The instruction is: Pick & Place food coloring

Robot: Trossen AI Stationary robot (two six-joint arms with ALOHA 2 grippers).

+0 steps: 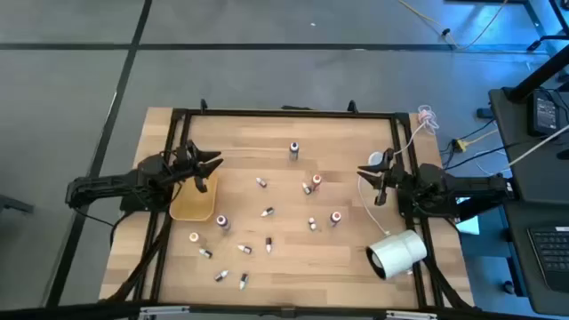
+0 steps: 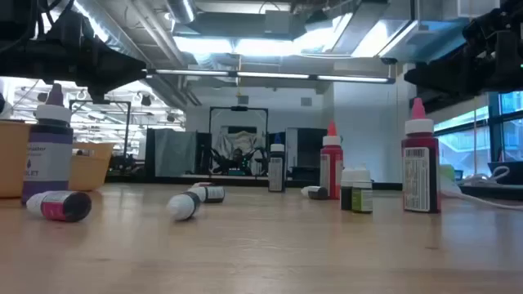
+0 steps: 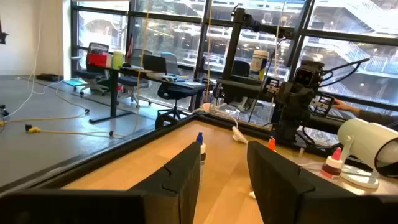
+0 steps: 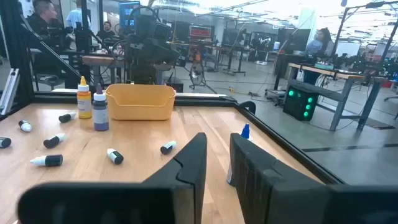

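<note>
Wooden slats made up the table (image 1: 284, 267), framed by a black rail, and the food coloring bottles (image 1: 267, 212) lay scattered across its middle, some upright, most tipped on their sides. One upright bottle (image 1: 293, 149) stood apart near the far edge. At the left side the left gripper (image 1: 212, 165) hung over a tan tray (image 1: 193, 206) with its fingers (image 3: 181, 180) parted by a clear gap, and nothing was held between them. Over the right side the right gripper (image 1: 370, 175) hovered with its jaws all but together and empty. Near it, by the right rail, a large white cylinder (image 1: 397, 252) lay on its side.
</note>
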